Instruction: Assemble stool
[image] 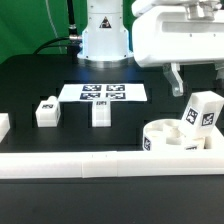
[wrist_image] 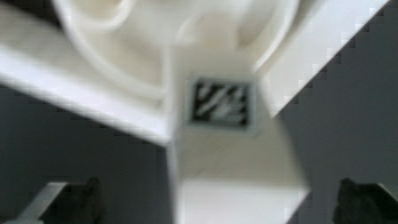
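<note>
Leg [image: 203, 112] stands in seat [image: 168, 133], just beneath the end effector [wrist_image: 210, 203]

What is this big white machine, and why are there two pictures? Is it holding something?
It is a robot arm building a little stool. One picture comes from a camera off the arm, the other from a camera on its wrist. Its tool is open and holds nothing; it hangs above a leg sticking up from the round seat. A second leg and a third leg rest on the black table. The flat sheet with square patterns is the marker board. A long white rail lies in front.
</note>
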You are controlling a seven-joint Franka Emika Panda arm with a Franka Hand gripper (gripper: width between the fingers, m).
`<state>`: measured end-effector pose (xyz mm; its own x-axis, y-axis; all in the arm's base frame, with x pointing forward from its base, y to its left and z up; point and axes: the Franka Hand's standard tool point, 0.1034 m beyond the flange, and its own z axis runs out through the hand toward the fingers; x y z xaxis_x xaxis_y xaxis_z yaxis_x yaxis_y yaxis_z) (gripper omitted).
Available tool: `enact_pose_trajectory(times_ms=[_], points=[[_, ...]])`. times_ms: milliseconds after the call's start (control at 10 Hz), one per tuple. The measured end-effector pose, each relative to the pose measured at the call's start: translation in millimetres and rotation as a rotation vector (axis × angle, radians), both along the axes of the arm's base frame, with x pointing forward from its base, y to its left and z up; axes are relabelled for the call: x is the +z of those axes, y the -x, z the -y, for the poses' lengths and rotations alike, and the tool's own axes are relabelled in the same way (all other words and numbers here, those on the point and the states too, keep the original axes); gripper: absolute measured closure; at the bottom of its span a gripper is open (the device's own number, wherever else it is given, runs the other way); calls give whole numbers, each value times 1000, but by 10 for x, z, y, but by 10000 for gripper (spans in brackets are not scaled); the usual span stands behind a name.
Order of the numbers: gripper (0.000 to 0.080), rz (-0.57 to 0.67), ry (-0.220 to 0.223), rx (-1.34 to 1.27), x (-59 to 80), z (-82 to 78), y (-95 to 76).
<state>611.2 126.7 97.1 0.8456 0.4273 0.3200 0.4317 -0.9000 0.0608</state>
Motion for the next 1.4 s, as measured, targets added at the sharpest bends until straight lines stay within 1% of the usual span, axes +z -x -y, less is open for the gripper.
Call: enact_pose_trajectory(times_ms=[100, 300, 400, 500, 600, 700, 800, 900, 1000, 1200, 1400], points=[[151, -62, 1, -8, 1, -42, -10], [151, -170, 2, -38, 4, -103, 50], [151, -256, 22, -37, -4, -121, 105], [151, -302, 32, -39, 5, -135, 92], [151, -286, 29, -40, 4, -132, 63], [151, -284, 35, -11, -8, -118, 65], [151, -278, 41, 20, -8, -45, 18], [151, -275, 46, 34, -5, -21, -5], [151, -263, 78, 147, 2, -10, -16], [151, -251, 122, 318, -7, 27, -19], [151, -247, 141, 400, -15, 44, -19]])
